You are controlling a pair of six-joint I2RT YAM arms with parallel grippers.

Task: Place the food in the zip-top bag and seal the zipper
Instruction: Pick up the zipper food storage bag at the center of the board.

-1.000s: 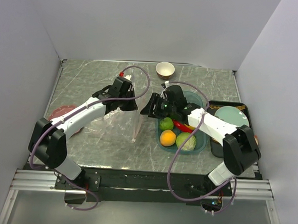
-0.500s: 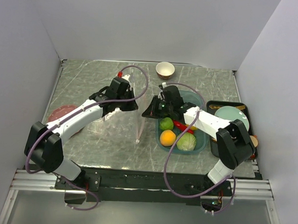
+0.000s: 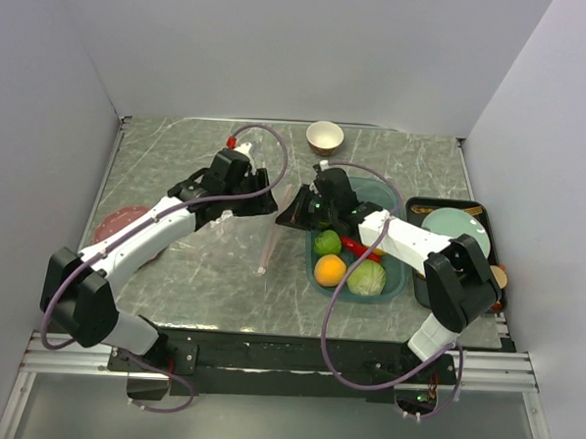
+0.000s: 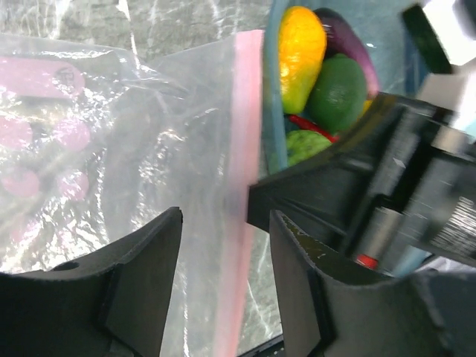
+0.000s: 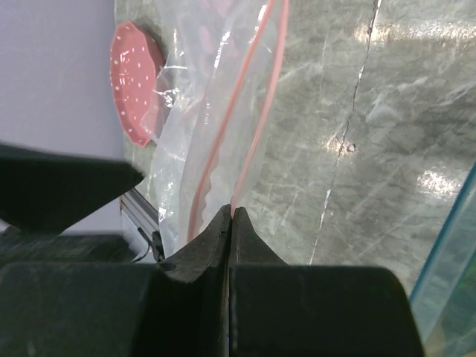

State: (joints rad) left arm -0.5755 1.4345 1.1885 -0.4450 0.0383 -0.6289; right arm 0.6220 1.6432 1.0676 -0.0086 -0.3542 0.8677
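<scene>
Item, changed since a second ago: my left gripper [image 4: 224,219], then pressed together, now stands spread, with the zipper [image 4: 242,149] running between its fingers. My right gripper [image 5: 230,212], then spread, is now clamped on that pink strip near its middle. Item, the zip-top bag [image 3: 241,238]: it drapes on the desk [image 3: 191,283] between the two arms, its mouth edge facing the teal tray [image 3: 398,274]. Item, the food, all in that tray: orange [image 3: 330,270], cabbage [image 3: 367,277], lime [image 3: 327,243], chili [image 3: 358,248], eggplant [image 4: 346,41]. Item, obstruction: my right gripper's body sits between the bag mouth and the tray. Nearby: bowl [image 3: 324,137], pink plate [image 3: 121,220].
</scene>
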